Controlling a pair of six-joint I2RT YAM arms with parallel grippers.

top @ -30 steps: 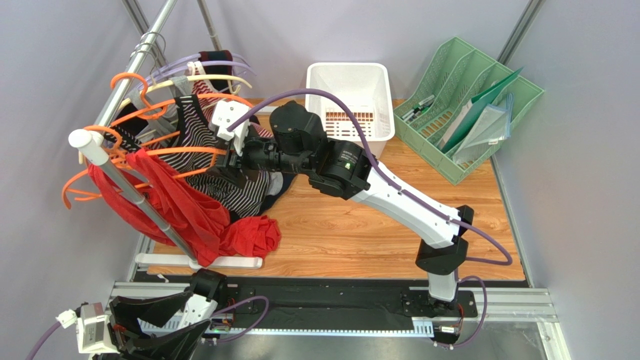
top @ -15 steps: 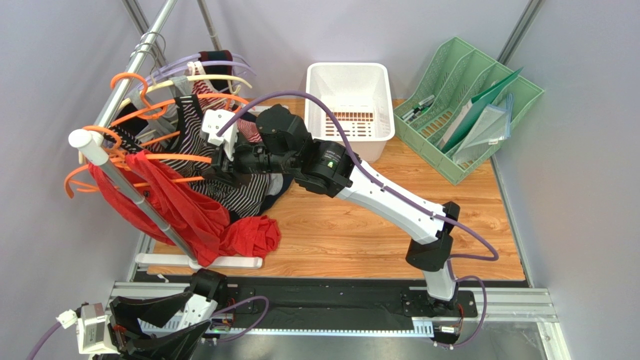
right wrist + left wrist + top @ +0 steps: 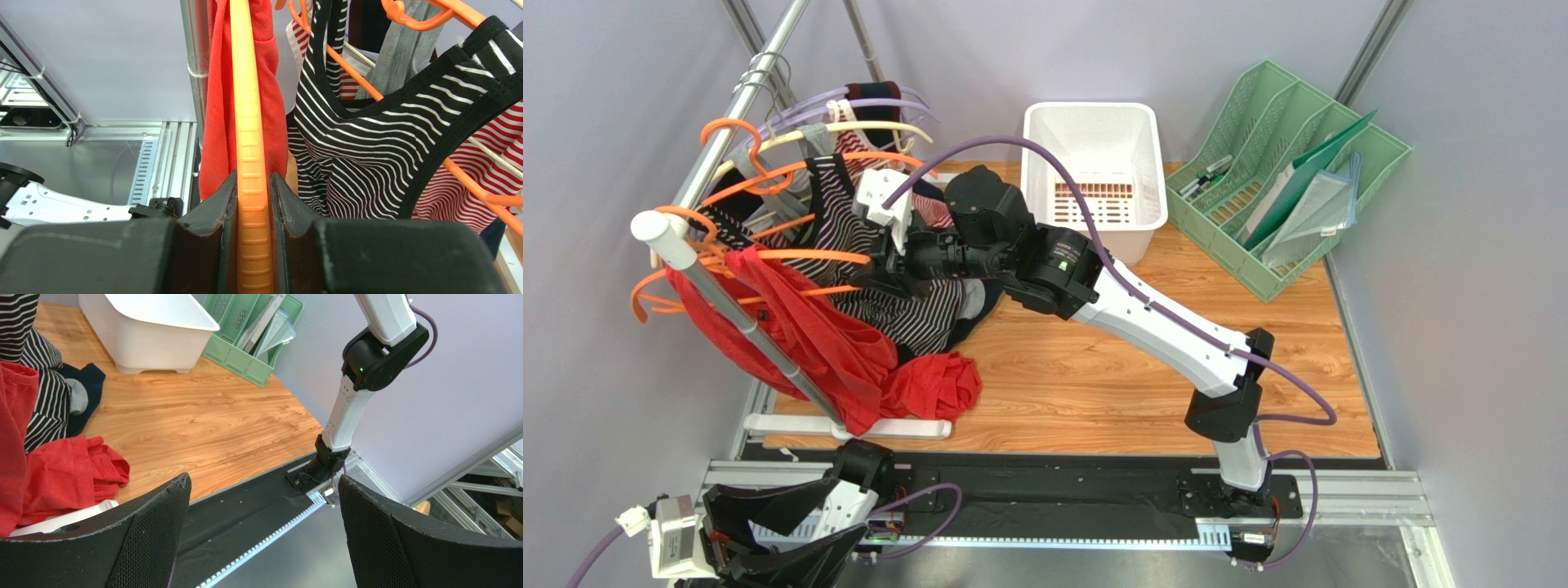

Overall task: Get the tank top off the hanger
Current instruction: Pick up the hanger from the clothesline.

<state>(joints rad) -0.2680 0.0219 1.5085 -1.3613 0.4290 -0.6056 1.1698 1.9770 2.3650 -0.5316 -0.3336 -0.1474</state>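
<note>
Overhead, the wooden counter (image 3: 1075, 380) carries a metal rack (image 3: 765, 67) along its left side, crowded with hangers and clothes. The right arm (image 3: 1161, 325) stretches from its base at the near edge across the counter and into that rack. The left arm (image 3: 768, 527) sits folded low at the near left corner.

On the rack, the red tank top (image 3: 824, 349) hangs nearest the front, and its lower part is bunched on the counter beside the rack's foot. A striped top (image 3: 848, 239) hangs just behind it, with more garments further back. A white bin (image 3: 1151, 172) stands at the far edge, and a green file tray (image 3: 1241, 92) holding folders stands in the far right corner.

The tank top is on its orange hanger (image 3: 248, 153), with red cloth falling down both sides of the bar in the right wrist view. The right fingers (image 3: 215, 208) are clenched on that bar, one pressed against each side. The left fingers (image 3: 147, 539) are spread wide apart and grasp nothing.
</note>
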